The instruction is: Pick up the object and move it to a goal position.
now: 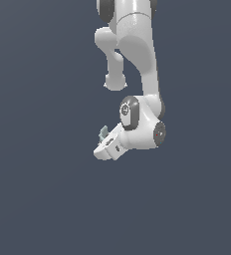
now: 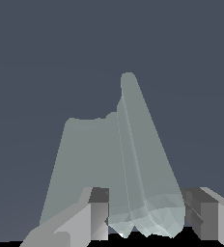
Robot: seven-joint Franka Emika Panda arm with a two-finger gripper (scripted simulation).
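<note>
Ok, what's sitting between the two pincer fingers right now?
The pale translucent object stands between the fingers in the wrist view. A gap shows beside the other finger, so I cannot tell whether the pincer grips it.

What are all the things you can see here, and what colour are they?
object: one, pale grey-green and see-through, between the gripper's fingers in the wrist view; only a small bit shows by the gripper in the exterior view
background: plain dark blue-grey all around; no table edge or goal marker can be made out
robot arm: one, white with dark joints, coming down from the top of the exterior view
gripper: one, white with grey fingers, one on each side of the object; whether they press on it cannot be told
</note>
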